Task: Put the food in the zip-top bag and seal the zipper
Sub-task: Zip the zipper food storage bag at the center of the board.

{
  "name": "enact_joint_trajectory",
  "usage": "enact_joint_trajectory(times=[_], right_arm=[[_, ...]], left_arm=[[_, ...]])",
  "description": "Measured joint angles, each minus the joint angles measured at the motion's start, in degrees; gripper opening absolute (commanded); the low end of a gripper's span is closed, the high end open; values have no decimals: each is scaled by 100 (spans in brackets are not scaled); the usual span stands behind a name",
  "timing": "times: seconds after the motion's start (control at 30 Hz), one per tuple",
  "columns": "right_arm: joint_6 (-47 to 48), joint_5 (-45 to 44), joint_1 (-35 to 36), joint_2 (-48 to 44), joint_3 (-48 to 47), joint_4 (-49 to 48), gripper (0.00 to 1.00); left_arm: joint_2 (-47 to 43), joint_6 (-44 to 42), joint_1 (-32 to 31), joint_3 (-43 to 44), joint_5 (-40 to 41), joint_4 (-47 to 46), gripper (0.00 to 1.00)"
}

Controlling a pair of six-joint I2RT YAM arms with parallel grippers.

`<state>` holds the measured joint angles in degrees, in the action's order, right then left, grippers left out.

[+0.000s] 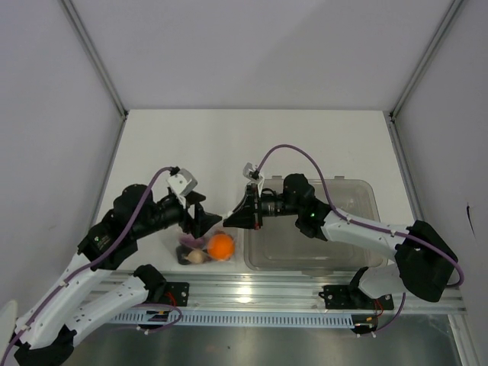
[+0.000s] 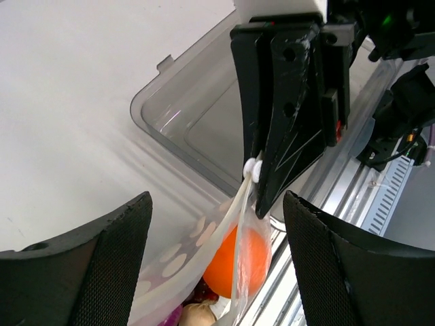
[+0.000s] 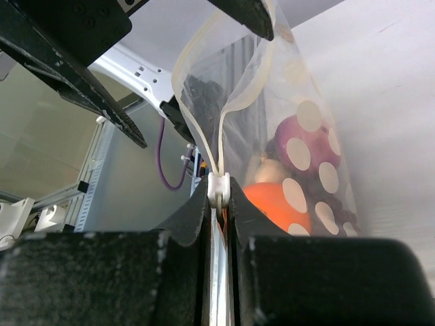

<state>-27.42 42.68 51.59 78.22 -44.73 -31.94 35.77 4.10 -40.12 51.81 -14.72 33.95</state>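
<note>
The zip-top bag [image 1: 207,245] is clear with white dots and hangs at the table's near edge. Inside are the orange ball [image 1: 221,245], the purple fruit [image 3: 302,146] and the beige lump [image 1: 197,257]. A dark red piece [image 2: 204,293] shows under the ball. My right gripper [image 3: 219,197] is shut on the zipper's white slider [image 3: 219,189] at one end of the mouth. The two zipper strips [image 2: 222,219] stand apart beyond the slider. My left gripper [image 2: 217,198] is open, its fingers [image 2: 102,272] wide apart on either side of the bag.
A rigid clear tub [image 1: 343,229] stands on the table to the right of the bag, under my right arm. An aluminium rail [image 1: 267,293] runs along the near edge just below the bag. White walls close in the back and sides.
</note>
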Motion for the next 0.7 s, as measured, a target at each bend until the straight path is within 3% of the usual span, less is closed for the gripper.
enact_joint_trajectory(times=[0.27, 0.4, 0.57, 0.7], right_arm=[[87, 133, -2, -7, 0, 70, 0], [278, 201, -59, -129, -2, 273, 0], [549, 328, -195, -254, -120, 654, 0], [678, 376, -289, -256, -225, 837, 0]], left_arm=[[713, -525, -4, 295, -855, -44, 74], [1073, -721, -4, 315, -1303, 46, 63], [1038, -767, -4, 282, -1755, 52, 63], [1062, -776, -4, 282, -1792, 153, 52]])
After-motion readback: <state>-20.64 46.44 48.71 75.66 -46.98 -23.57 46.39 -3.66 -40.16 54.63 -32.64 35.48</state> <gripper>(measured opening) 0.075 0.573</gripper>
